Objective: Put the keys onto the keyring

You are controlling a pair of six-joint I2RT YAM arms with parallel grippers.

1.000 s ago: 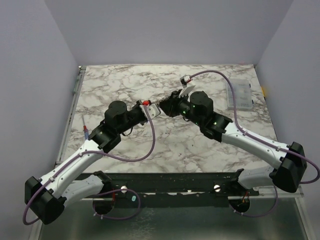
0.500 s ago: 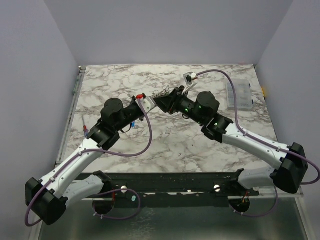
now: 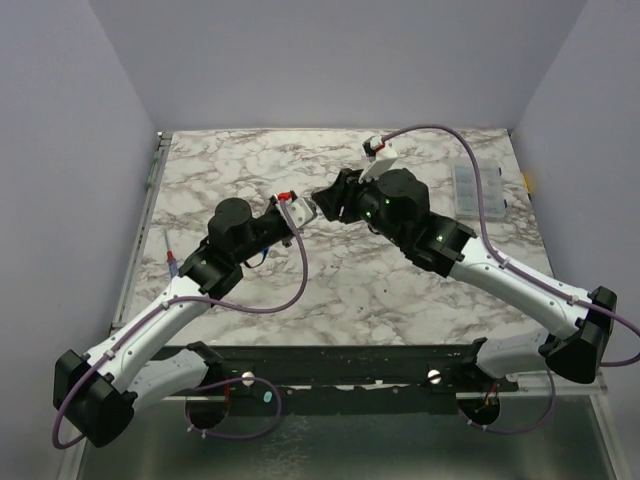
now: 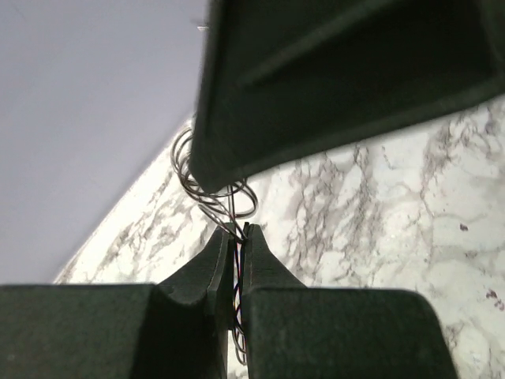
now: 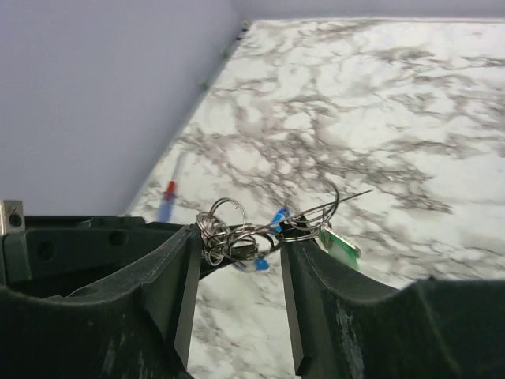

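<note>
Above the middle of the table my two grippers meet tip to tip. The left gripper [image 3: 303, 211] [image 4: 236, 230] is shut on the thin wire of the keyring [image 4: 207, 189]. In the right wrist view the keyring [image 5: 316, 212] is a tangle of silvery loops carrying small rings, blue-headed keys [image 5: 278, 218] and a green-headed key [image 5: 341, 245]. My right gripper [image 3: 322, 201] [image 5: 239, 246] is open, one finger on each side of the bundle. The wire passes over the tip of its right finger [image 5: 304, 260].
A thin screwdriver [image 3: 172, 262] [image 5: 168, 196] with a red-and-blue handle lies near the table's left edge. A clear plastic compartment box [image 3: 478, 190] sits at the back right. Purple cables loop from both wrists.
The right gripper's jaws have spread apart around the keyring bundle. The right gripper moved slightly up; the left stays clamped on the wire.
</note>
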